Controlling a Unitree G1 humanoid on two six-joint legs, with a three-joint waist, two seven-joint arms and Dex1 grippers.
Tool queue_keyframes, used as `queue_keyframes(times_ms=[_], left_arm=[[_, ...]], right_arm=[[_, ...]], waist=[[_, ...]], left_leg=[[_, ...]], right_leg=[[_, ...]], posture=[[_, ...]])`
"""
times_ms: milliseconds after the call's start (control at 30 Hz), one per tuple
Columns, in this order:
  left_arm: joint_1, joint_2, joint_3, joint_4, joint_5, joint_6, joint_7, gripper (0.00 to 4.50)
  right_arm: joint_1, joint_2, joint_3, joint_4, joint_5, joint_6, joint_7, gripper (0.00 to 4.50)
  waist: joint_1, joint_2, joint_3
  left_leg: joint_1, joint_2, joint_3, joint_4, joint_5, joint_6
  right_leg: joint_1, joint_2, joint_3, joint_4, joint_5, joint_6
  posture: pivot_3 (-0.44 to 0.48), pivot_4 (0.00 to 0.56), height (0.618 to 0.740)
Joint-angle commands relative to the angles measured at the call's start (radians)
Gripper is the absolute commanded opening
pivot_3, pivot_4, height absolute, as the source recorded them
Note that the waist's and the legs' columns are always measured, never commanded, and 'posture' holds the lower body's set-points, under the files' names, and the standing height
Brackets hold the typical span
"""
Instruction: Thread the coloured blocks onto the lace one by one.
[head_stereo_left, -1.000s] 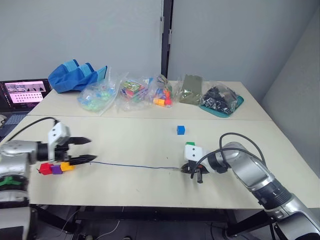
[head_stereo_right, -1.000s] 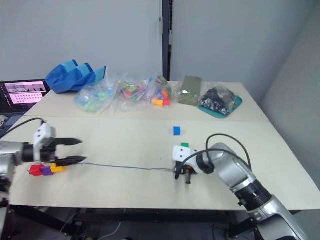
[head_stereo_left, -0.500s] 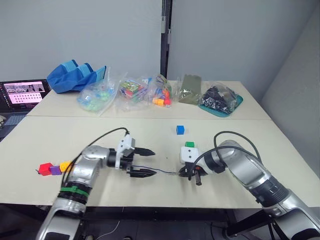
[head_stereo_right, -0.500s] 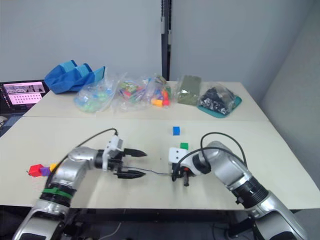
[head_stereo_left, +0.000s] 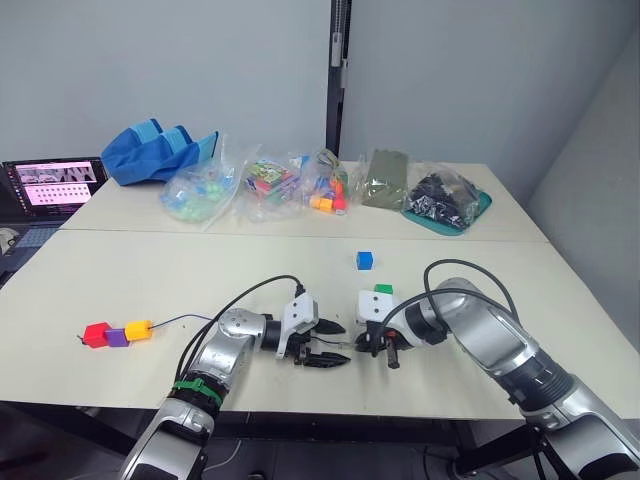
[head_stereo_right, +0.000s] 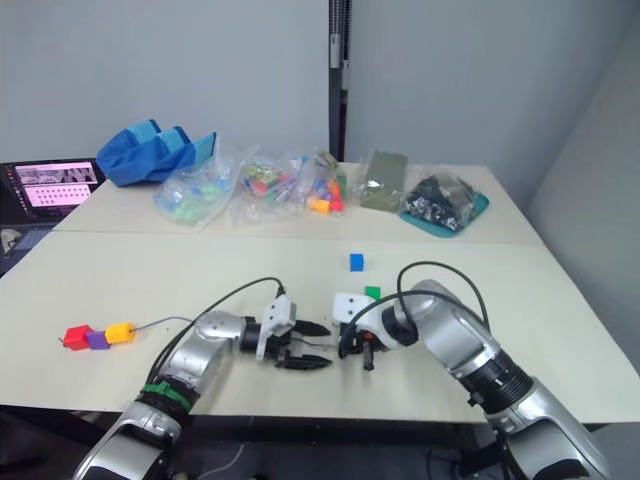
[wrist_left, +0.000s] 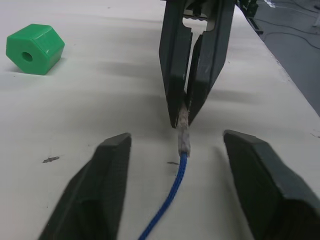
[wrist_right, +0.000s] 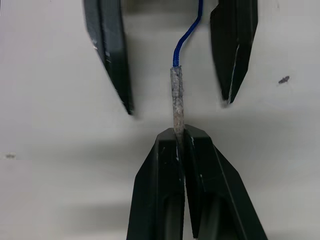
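Now the right tool (wrist_right: 178, 134) is pinching the thin dark blue lace (wrist_left: 172, 189) by its stiff, pale tip (wrist_right: 176, 102), while the left tool (wrist_left: 182, 150) is straddling the limp cord wide open, best gripping just behind that tip.

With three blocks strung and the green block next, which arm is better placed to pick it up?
The right. The left end effector is open, straddling the lace, while the right end effector is shut on the lace's tip. The green block lies nearby. Hedged: the arms may swap roles.

Legible text, labels, brands, numbers: none; open laptop screen (head_stereo_left: 52, 184) beside the bench shows unreadable rows.
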Motion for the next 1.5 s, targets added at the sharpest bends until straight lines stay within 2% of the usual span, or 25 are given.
queue_keyframes(times_ms=[33,100,200,400,433,700,900,1033,1100,1267,1367,1500], left_arm=[[0.002,-0.005,-0.013,0.012,0.006,0.004,-0.004,2.97],[0.005,0.005,-0.013,0.02,0.009,0.003,-0.014,2.97],[0.004,0.017,-0.003,0.031,0.006,-0.001,-0.022,2.15],[0.001,0.023,0.007,0.034,-0.013,0.008,-0.045,0.15],[0.001,0.022,0.007,0.034,-0.014,0.009,-0.046,0.04],[0.009,0.002,0.007,0.025,-0.019,0.016,-0.043,0.04],[0.014,0.005,0.007,0.028,-0.019,0.017,-0.053,0.0],[0.017,0.007,0.016,0.027,-0.026,0.016,-0.061,0.0],[0.015,0.0,0.036,0.037,-0.043,0.002,-0.062,0.0],[0.019,-0.006,0.069,0.045,-0.082,-0.014,-0.074,0.0],[0.027,0.003,0.083,0.045,-0.093,-0.011,-0.087,0.0],[0.037,0.019,0.099,0.036,-0.11,-0.007,-0.097,0.0]], right_arm=[[-0.003,-0.001,-0.013,-0.029,0.012,0.009,-0.005,0.0],[-0.004,-0.001,-0.013,-0.027,0.012,0.009,-0.007,0.0],[-0.002,-0.004,-0.013,-0.028,0.011,0.01,-0.008,0.0],[0.005,-0.009,-0.01,-0.03,0.006,0.01,-0.011,0.0],[0.005,-0.009,-0.009,-0.03,0.006,0.01,-0.012,0.0],[0.057,-0.035,-0.028,-0.078,0.028,0.063,-0.018,0.0],[0.089,-0.096,-0.105,-0.159,0.06,0.083,-0.047,2.03],[0.141,-0.127,-0.232,-0.213,0.1,0.112,-0.11,3.4],[0.197,-0.126,-0.359,-0.263,0.157,0.16,-0.148,4.06],[0.356,-0.086,-0.582,-0.331,0.18,0.127,-0.306,4.06],[0.475,0.008,-0.684,-0.357,0.175,0.06,-0.443,4.06],[0.628,0.132,-0.744,-0.406,0.18,-0.038,-0.573,4.06]], waist=[[0.001,0.0,0.0],[0.001,0.0,0.0],[0.0,0.0,0.0],[-0.006,0.0,0.0],[-0.006,0.0,0.0],[-0.002,0.0,0.0],[-0.001,0.0,0.0],[-0.001,0.0,0.0],[-0.001,0.0,0.0],[-0.001,0.0,0.0],[-0.005,0.0,0.0],[-0.008,0.0,0.0]], left_leg=[[0.0,0.0,0.0,0.0,0.0,0.0],[0.0,0.0,0.0,0.0,0.0,0.0],[0.0,0.0,0.0,0.0,0.0,0.0],[0.0,0.0,0.0,0.0,0.0,0.0],[0.0,0.0,0.0,0.0,0.0,0.0],[0.0,0.0,0.0,0.0,0.0,0.0],[0.0,0.0,0.0,0.0,0.0,0.0],[0.0,0.0,0.0,0.0,0.0,0.0],[0.0,0.0,0.0,0.0,0.0,0.0],[0.0,0.0,0.0,0.0,0.0,0.0],[0.0,0.0,-0.001,-0.001,0.0,0.0],[0.0,0.0,-0.001,-0.001,0.0,0.0]], right_leg=[[0.0,0.0,0.0,0.0,0.0,0.0],[0.0,0.0,0.0,0.0,0.0,0.0],[0.0,0.0,0.0,0.0,0.0,0.0],[0.0,0.0,0.0,0.0,0.0,0.0],[0.0,0.0,0.0,0.0,0.0,0.0],[0.0,0.0,0.0,-0.001,0.0,0.0],[0.001,0.0,0.0,-0.001,0.0,0.0],[0.001,0.0,0.0,-0.001,0.0,0.0],[0.001,0.0,0.0,-0.001,0.0,0.0],[0.001,0.0,0.0,-0.002,0.0,0.0],[0.001,0.0,0.0,-0.001,0.0,0.0],[0.001,0.0,0.0,-0.002,0.0,0.0]], posture=[[0.0,0.15,0.74],[0.0,0.15,0.74],[0.0,0.15,0.74],[0.0,0.15,0.74],[0.0,0.15,0.74],[0.0,0.15,0.74],[0.0,0.15,0.74],[0.0,0.15,0.74],[0.0,0.15,0.74],[0.0,0.15,0.74],[0.0,0.15,0.74],[0.0,0.15,0.74]])
